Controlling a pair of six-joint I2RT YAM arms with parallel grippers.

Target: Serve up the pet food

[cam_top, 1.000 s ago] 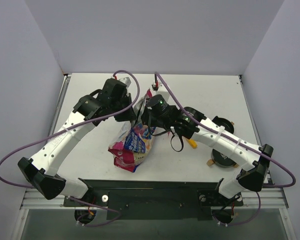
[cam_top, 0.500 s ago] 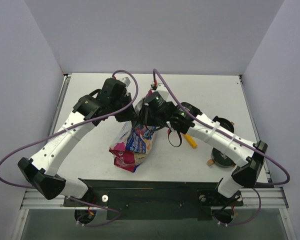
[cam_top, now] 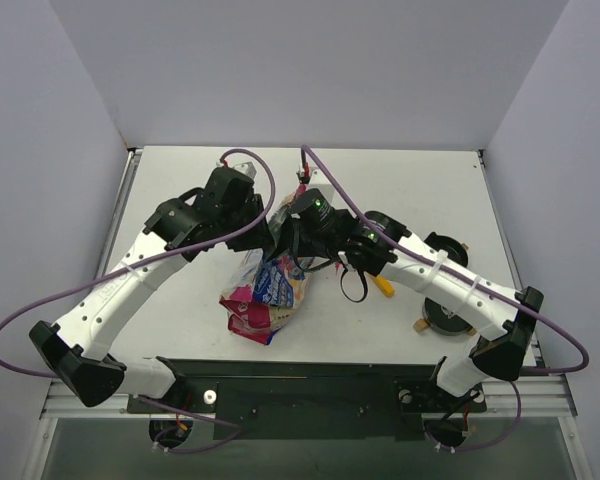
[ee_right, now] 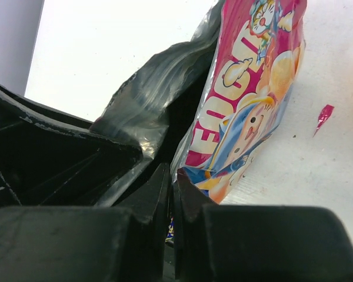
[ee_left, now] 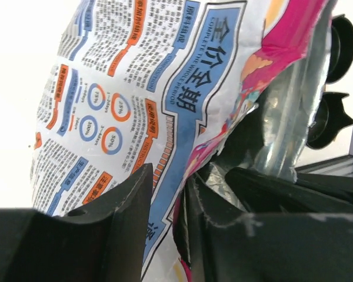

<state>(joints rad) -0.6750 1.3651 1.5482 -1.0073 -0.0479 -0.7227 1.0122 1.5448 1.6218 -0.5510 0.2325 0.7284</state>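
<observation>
White table (cam_top: pixel 410 190) under inspection: we are finding the right gripper (ee_right: pixel 171 183) clamped on one lip of the bag (cam_top: pixel 265 292) and the left gripper (ee_left: pixel 167 194) parted around the opposite lip, apparently spreading its mouth for pouring, and we are seeing no pet food, presumably inside.

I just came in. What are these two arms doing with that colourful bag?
Both arms are at the top of the printed bag, which rests on the table. The right gripper is shut on one edge of its mouth; the left gripper has its jaws slightly apart around the other edge. No kibble is visible, and the black bowls sit off to the right.
</observation>
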